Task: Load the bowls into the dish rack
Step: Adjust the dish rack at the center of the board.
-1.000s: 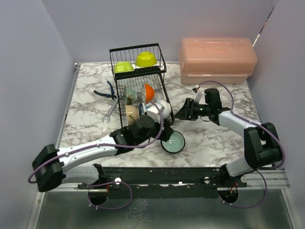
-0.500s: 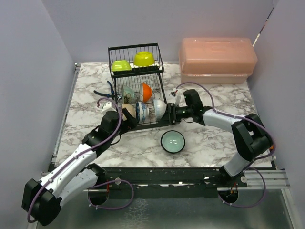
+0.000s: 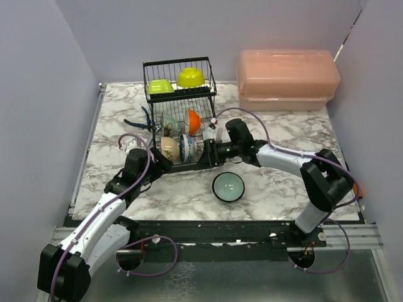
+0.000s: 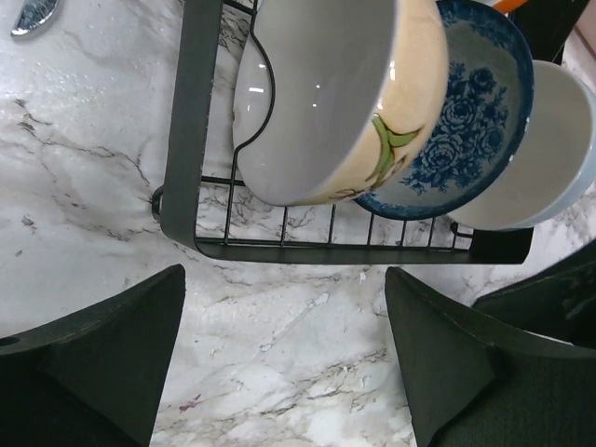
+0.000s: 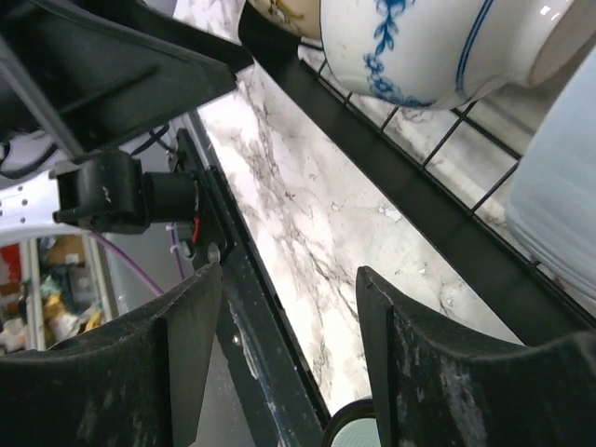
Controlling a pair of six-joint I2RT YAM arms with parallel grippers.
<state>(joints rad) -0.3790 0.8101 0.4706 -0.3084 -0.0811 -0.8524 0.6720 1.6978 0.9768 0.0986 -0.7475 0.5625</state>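
Marbled counter [image 3: 283, 182] carried the black wire dish rack [image 4: 191, 121] at upper centre. In its lower tier a beige-patterned bowl [image 4: 345, 93], a blue-patterned bowl [image 4: 466, 140] and a white bowl [image 4: 540, 158], cropped at the frame's right edge, stood on edge with mouths leftward. A pale teal bowl [image 3: 228, 186] lay mouth-up in front. The left hand [image 4: 284, 345] and right hand [image 5: 289, 354] were spread and empty. The left arm had drawn back leftward since a second before.

Beige-patterned bowl [image 4: 326, 102], blue-patterned bowl [image 4: 466, 140] and white bowl [image 4: 535, 158] on edge in dish rack [image 4: 191, 121], wide-spread gripper [image 4: 284, 279] nearby.
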